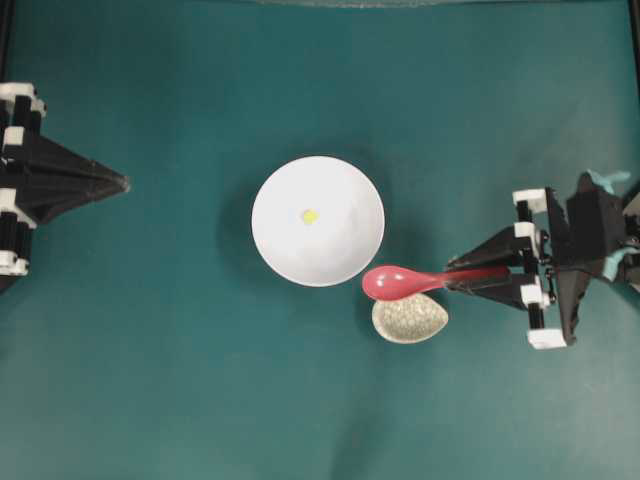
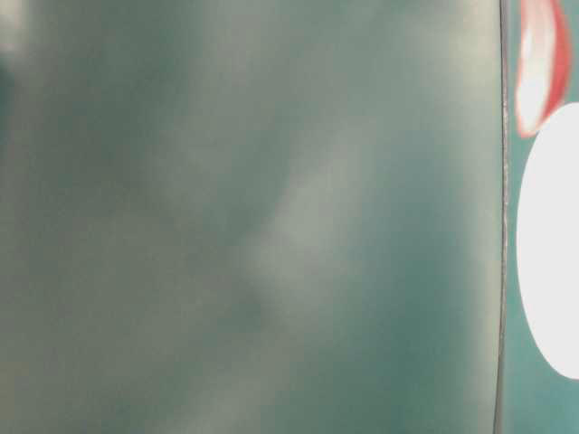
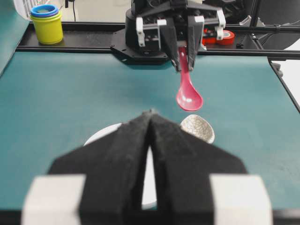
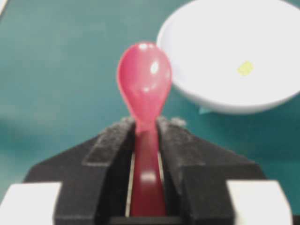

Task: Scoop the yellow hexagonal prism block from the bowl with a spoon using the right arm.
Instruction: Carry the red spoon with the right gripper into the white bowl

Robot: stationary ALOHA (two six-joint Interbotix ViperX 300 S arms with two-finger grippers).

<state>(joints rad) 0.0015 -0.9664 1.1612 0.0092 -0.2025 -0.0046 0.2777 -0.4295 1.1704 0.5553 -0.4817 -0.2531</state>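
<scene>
Teal desk (image 1: 150,380). Right gripper (image 4: 146,126) clamping spoon (image 4: 144,84) handle, needing level scoop dipping under yellow block (image 1: 310,216) in bowl (image 1: 275,245); left gripper (image 3: 150,117) resting closed.

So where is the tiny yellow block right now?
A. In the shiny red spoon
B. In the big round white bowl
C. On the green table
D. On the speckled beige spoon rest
B. The tiny yellow block lies inside the big round white bowl, while the shiny red spoon is empty.
</scene>
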